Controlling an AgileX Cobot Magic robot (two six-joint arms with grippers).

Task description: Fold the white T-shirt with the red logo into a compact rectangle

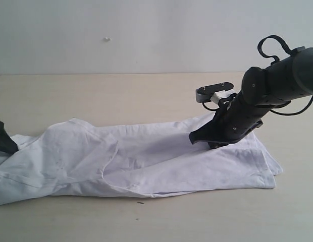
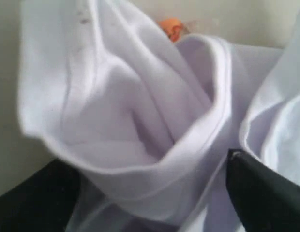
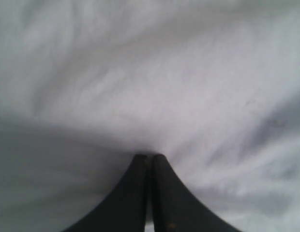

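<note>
At right end of white T-shirt (image 1: 161, 161): right gripper (image 1: 217, 143), jaws closed, tips against cloth | collar (image 2: 213, 111) end: left gripper (image 2: 145, 162), jaws wide around folds | shirt's long axis runs between them.

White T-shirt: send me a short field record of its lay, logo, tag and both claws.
shirt: white T-shirt lying as a long, rumpled band across the table
red logo: not visible in any view
tag: orange tag showing at the collar
left claw: fingers apart, cloth bunched between; grip unclear
right claw: shut, tips against the cloth
</note>
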